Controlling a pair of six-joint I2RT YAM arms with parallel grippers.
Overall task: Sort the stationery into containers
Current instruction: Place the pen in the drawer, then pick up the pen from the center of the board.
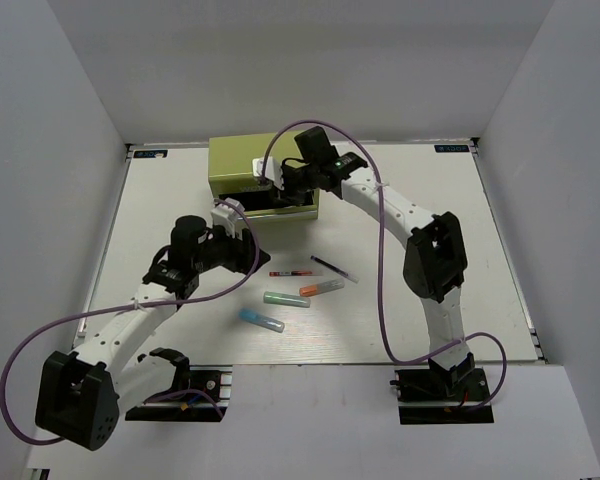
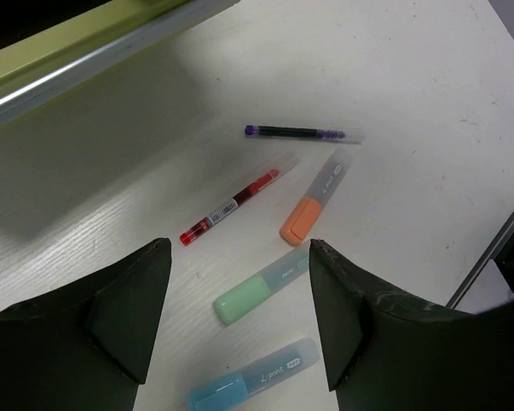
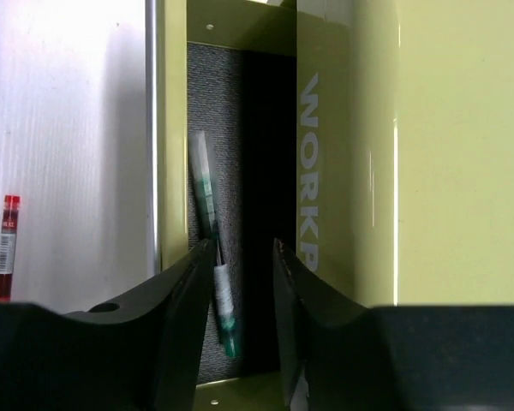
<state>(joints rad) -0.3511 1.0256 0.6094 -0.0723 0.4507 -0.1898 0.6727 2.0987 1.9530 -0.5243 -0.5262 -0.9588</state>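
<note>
The olive-green chest (image 1: 242, 160) stands at the back with one drawer (image 3: 231, 128) pulled out. My right gripper (image 3: 242, 247) hovers over that drawer, open, above a thin teal-tipped pen (image 3: 207, 214) lying on the drawer's grey lining. The pen runs past the left finger, and I see no grip on it. My left gripper (image 2: 238, 253) is open and empty above the green marker (image 2: 261, 295). Around it lie the blue marker (image 2: 253, 387), orange marker (image 2: 317, 201), red pen (image 2: 231, 205) and dark purple pen (image 2: 301, 133).
In the top view the loose pens cluster mid-table: red pen (image 1: 295, 272), dark pen (image 1: 335, 268), orange marker (image 1: 322, 288), green marker (image 1: 286, 298), blue marker (image 1: 262, 320). The right gripper (image 1: 286, 187) is at the chest front and the left gripper (image 1: 248, 258) is beside the pens. White walls enclose the table.
</note>
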